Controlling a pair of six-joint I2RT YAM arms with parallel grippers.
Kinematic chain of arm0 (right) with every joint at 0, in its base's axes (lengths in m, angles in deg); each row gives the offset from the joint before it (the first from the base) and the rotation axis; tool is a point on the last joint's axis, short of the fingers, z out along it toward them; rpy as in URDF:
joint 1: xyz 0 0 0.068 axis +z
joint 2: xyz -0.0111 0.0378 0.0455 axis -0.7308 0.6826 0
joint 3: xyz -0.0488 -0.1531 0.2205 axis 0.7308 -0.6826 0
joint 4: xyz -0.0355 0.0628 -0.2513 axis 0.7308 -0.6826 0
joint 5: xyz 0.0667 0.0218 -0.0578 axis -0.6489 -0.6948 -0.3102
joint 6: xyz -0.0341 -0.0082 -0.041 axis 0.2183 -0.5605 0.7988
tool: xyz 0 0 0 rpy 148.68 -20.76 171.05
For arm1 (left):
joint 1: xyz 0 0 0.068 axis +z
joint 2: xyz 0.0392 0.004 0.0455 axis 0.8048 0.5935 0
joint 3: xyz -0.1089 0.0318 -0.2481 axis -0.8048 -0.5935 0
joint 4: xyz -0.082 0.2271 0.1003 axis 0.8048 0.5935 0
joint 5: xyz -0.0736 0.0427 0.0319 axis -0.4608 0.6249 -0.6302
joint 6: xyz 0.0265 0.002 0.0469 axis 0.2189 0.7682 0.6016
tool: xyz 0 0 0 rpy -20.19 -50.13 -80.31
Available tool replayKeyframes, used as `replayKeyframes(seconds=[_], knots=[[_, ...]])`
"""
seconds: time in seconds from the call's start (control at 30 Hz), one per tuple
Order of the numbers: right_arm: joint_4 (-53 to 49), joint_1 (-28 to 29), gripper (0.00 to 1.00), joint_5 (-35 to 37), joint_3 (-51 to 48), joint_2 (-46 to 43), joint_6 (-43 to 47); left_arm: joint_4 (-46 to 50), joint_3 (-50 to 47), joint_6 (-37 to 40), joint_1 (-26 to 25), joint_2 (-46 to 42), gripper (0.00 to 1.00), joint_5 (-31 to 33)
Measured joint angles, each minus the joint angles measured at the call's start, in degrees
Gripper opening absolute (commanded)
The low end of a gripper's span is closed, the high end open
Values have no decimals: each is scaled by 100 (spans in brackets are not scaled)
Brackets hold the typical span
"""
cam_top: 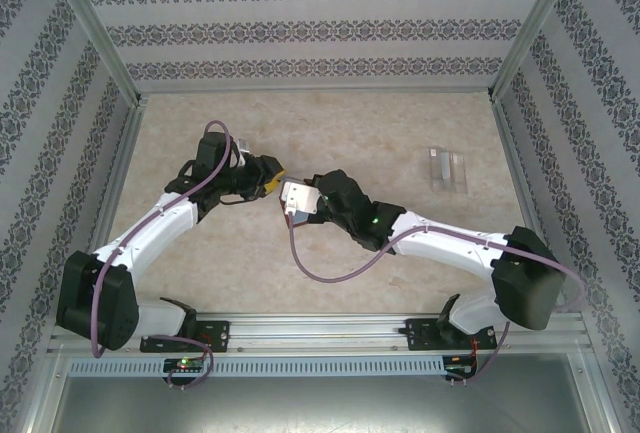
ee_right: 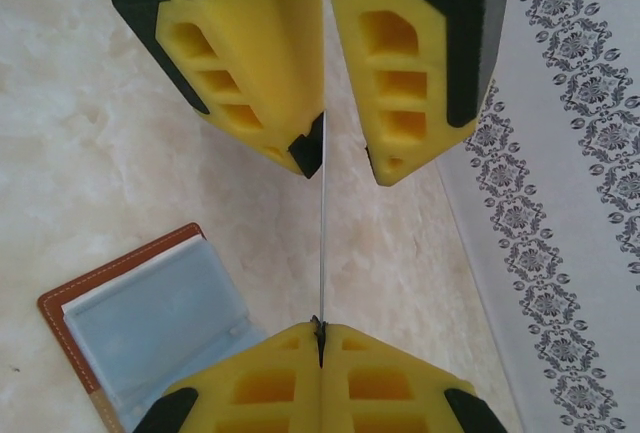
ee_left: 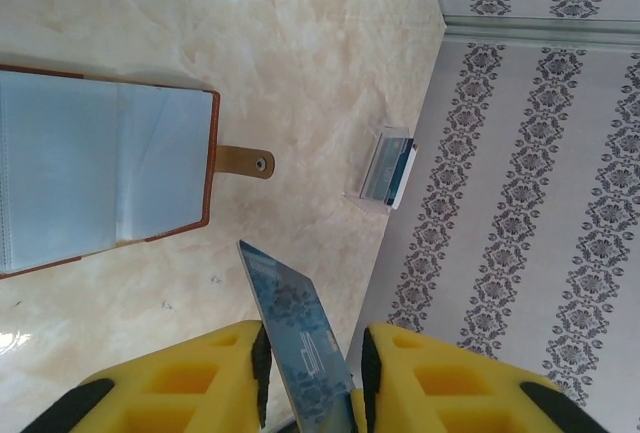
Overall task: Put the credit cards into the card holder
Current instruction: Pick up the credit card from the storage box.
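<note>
A blue-teal credit card (ee_left: 290, 313) stands on edge between my two grippers, above the table. My right gripper (ee_right: 321, 331) is shut on the near end of this card (ee_right: 322, 243), which shows here as a thin line. My left gripper (ee_left: 312, 338) is open around the card's other end. One pad touches the card, and a gap shows at the other. The left gripper's yellow fingers (ee_right: 250, 63) hang at the top of the right wrist view. The card holder (ee_left: 100, 168) lies open on the table, grey-blue lining up, with its snap tab (ee_left: 245, 161) sticking out. It also lies below my right gripper (ee_right: 150, 323).
A clear plastic case (ee_left: 388, 168) with something teal inside lies near the right wall (cam_top: 447, 166). Patterned walls close in the marble-look table (cam_top: 350, 128) on three sides. In the top view the left gripper (cam_top: 274, 179) and right gripper (cam_top: 288, 191) meet mid-table.
</note>
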State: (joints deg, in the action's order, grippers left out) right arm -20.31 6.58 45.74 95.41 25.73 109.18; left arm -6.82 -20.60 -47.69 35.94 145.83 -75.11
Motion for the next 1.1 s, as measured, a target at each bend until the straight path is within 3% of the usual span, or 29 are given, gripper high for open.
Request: replayKeyframes(seconds=[0.27, 0.33, 0.53, 0.67, 0.8, 0.93, 1.1], knots=[[39, 111, 0, 205, 72, 48, 2, -146, -9, -125, 0, 76, 0, -35], [52, 111, 38, 254, 72, 66, -2, -229, -11, -149, 2, 76, 0, -35], [304, 94, 65, 256, -168, -111, -282, -345, -11, -92, -4, 98, 0, -109], [249, -278, 98, -404, -789, -918, -1073, -249, 90, 511, -4, 321, 0, -293], [181, -1478, 98, -1650, -979, -1779, -2485, -26, 282, 1513, -76, 584, 0, -348], [101, -2389, 98, -2385, -944, -2000, -3762, 13, 278, 2614, -289, 490, 0, -310], [-446, -3053, 74, -3845, -719, -1582, -4492, 103, 356, 3856, -450, 330, 0, -710]])
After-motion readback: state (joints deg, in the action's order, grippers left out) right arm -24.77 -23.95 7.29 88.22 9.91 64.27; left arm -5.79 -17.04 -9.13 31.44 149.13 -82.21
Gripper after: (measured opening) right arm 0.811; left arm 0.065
